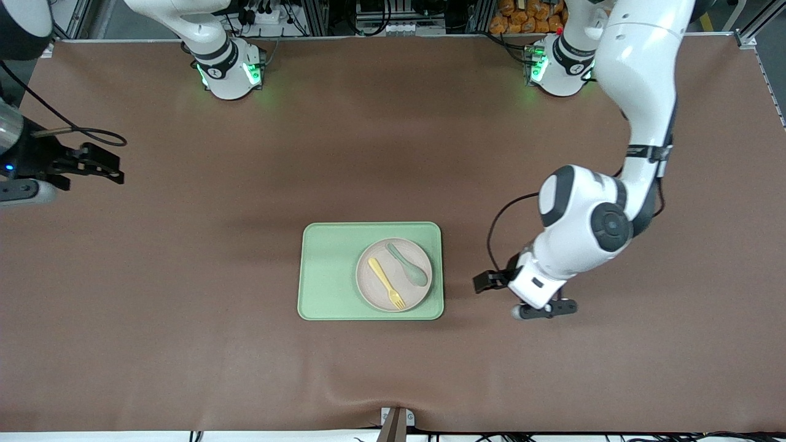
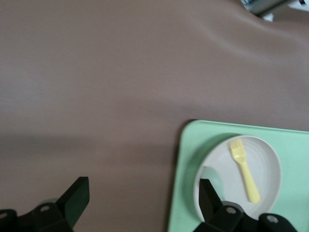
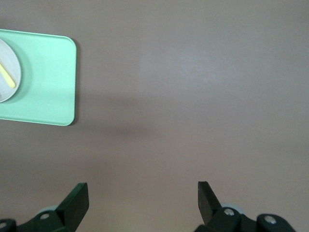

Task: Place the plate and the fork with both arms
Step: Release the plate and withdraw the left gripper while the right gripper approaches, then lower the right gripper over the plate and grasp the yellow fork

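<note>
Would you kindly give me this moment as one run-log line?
plate: on tray | fork, spoon: on plate | left gripper: open, empty, over table beside tray | right gripper: open, moving

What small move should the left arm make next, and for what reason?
Probably it should lift the left gripper away toward its base. The plate already sits on the tray with the fork and a spoon in it, and both grippers, the right gripper too, are open and empty.

Right claw (image 3: 142,203) spread wide over bare table (image 3: 193,96); tray (image 3: 46,82) well apart.
</note>
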Controlling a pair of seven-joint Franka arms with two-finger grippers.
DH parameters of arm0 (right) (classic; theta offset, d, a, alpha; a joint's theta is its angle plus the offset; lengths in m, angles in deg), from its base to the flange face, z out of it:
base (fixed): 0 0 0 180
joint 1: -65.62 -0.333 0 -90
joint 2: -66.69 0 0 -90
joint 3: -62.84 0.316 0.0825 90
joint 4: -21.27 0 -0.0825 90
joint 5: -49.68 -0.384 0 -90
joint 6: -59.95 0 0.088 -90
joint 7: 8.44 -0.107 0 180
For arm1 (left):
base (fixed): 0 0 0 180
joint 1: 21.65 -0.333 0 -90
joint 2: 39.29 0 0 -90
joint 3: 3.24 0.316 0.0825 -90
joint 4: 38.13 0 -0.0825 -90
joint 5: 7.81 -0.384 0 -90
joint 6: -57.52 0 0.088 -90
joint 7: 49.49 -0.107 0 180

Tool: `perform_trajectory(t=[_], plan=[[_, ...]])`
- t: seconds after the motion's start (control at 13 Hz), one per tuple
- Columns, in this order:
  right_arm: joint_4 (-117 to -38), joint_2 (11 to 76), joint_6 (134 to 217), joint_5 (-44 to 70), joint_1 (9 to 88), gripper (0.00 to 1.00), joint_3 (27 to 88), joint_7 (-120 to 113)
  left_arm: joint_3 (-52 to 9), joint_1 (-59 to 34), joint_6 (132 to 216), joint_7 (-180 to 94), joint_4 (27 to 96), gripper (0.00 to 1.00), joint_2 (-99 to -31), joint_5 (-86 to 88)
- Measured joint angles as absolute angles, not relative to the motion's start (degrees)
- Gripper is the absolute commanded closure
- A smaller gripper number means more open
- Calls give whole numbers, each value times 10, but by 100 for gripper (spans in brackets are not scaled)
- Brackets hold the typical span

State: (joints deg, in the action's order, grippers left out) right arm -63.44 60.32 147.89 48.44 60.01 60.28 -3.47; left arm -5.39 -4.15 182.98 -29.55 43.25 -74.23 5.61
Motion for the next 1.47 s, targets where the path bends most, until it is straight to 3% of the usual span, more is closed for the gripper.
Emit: perform_trajectory(t=[0.54,1.16,1.39,1.47], plan=[[-627,511,1620,484,520,0,608,45,-54,-79,1740,-297,433,0,-677,15],[-541,327,1780,458,434,1,657,54,-53,-87,1608,-297,432,0,-608,-41],[-492,256,1803,458,410,10,659,46,-52,-88,1538,-297,432,0,-572,-48],[-472,235,1810,457,403,17,660,38,-51,-90,1518,-297,432,0,-560,-50]])
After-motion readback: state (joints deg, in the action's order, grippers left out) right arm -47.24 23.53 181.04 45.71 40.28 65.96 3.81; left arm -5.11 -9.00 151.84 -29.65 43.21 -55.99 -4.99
